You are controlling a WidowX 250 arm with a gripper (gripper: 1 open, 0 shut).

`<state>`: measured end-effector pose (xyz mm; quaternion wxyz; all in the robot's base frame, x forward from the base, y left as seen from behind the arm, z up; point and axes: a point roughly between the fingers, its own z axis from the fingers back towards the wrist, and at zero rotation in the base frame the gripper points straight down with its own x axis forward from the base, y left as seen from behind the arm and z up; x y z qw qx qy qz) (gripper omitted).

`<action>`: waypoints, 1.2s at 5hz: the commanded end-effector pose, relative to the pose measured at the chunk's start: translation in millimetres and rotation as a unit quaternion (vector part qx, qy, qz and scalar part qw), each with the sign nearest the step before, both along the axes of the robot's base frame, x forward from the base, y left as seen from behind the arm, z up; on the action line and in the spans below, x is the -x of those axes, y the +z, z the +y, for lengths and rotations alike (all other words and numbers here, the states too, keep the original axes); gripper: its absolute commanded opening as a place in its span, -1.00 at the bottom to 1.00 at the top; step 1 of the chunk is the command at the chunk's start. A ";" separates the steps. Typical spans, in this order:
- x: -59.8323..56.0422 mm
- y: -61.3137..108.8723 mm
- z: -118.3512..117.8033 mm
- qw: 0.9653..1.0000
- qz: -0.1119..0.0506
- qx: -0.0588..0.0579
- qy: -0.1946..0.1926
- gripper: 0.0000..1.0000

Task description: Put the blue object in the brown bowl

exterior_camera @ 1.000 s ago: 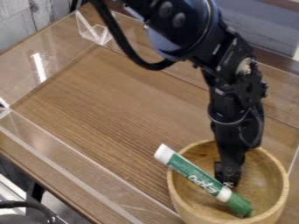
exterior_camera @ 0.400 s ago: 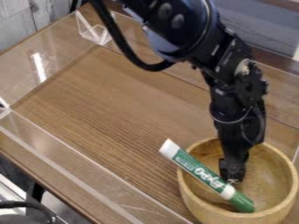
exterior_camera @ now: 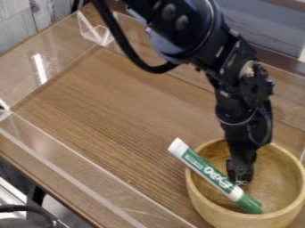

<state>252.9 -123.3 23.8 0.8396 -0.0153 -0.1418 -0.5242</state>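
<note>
The brown wooden bowl (exterior_camera: 280,200) sits at the lower right of the wooden table. The blue object, a slim white tube with green lettering and a dark green end (exterior_camera: 212,175), lies slanted across the bowl, its white end sticking out over the left rim and its green end inside. My black gripper (exterior_camera: 243,173) reaches down into the bowl and touches the tube near its middle. The fingers are dark and small; I cannot tell whether they are open or shut.
The wooden table top (exterior_camera: 107,98) is bounded by clear acrylic walls (exterior_camera: 36,62) at the left and front. A black cable (exterior_camera: 131,49) loops off the arm at the top.
The bowl and the tube have slid a little to the right and toward the back with the gripper. The tube lies about as deep in the bowl as before.
</note>
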 end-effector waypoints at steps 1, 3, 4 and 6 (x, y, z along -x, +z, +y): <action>19.5 -21.9 5.5 0.999 0.048 -0.025 -0.006 1.00; 15.1 -17.2 16.2 0.998 0.055 -0.029 0.014 1.00; 13.2 -15.6 21.2 0.998 0.059 -0.031 0.022 1.00; 9.4 -12.1 31.6 0.996 0.064 -0.034 0.043 1.00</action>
